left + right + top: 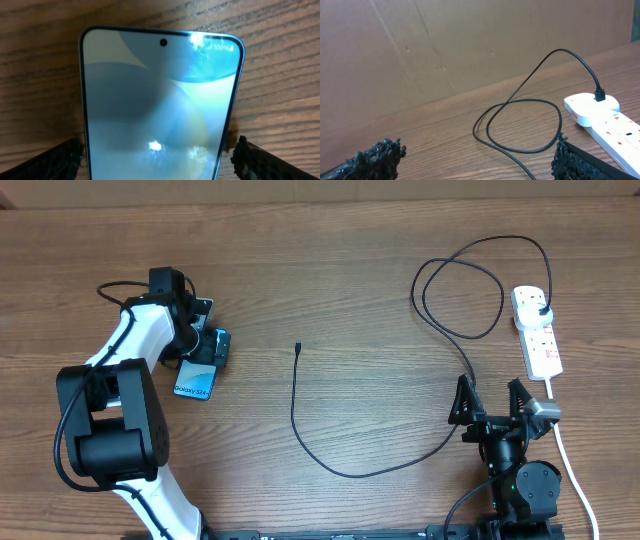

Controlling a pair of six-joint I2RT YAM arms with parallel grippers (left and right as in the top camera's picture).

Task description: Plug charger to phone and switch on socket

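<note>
Now the phone (155, 100) lies between the open left tool's (157, 152) spread fingers, wide apart.

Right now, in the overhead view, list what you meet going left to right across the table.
phone → charger's connector tip → right gripper → socket

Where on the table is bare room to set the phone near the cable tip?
Bare table lies between the phone and the cable tip, and along the far edge beyond both. The right side is crowded: the cable loops beside the strip, with the right tool close by.
</note>
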